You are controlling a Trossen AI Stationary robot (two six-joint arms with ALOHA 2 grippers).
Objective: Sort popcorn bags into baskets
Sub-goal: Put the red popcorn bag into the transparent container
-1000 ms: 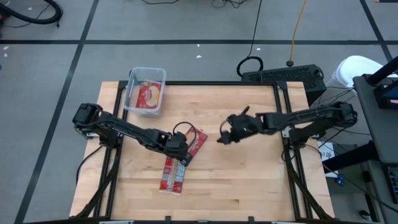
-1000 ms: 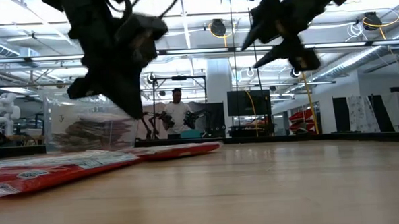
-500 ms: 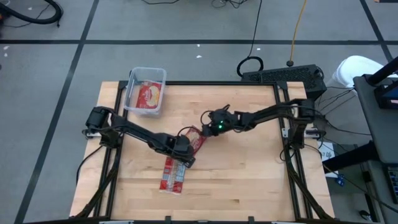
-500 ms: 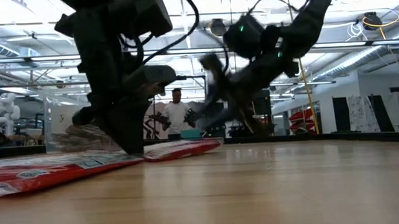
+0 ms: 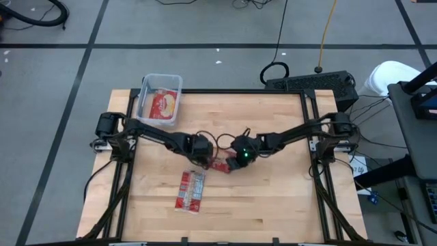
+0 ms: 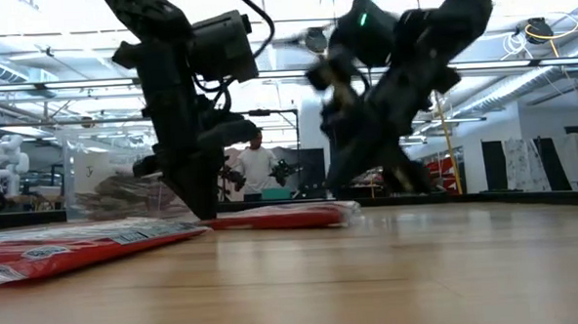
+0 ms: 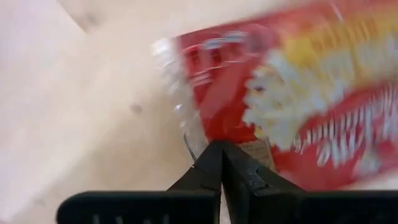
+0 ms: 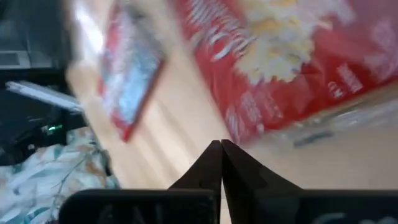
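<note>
A red popcorn bag [image 5: 220, 165] lies flat on the wooden table between my two grippers, and it is mostly covered by them in the high view. My left gripper [image 5: 203, 158] is shut at its left end. My right gripper [image 5: 231, 166] is shut at its right end. A second bag [image 5: 191, 190] lies flat nearer the front edge. The clear basket [image 5: 147, 83] stands at the far left corner with several bags [image 5: 162, 106] in it. My left gripper has its shut fingertips [image 7: 211, 155] on the bag's clear sealed edge [image 7: 186, 127], slanting down from the table's left. The bag lies flat on the table [image 6: 282, 217]. Whether the edge is pinched between the fingers I cannot tell. My right gripper has its shut fingertips [image 8: 214, 155] at the bag's red edge [image 8: 239, 127], slanting down from the table's right. Blur hides whether they touch or hold it.
The black table frame [image 5: 311, 137] runs along both sides. A keyboard-like black box [image 5: 311, 82] sits past the far right corner. Bare wood lies to the right and at the front. A person stands far off in the room beyond the table [image 6: 257, 163].
My right gripper has swung from the table's right half leftward and down to the bag, and has shut. My left gripper has shifted a little toward the far edge. The bag has slid toward the right and now lies between the two grippers.
</note>
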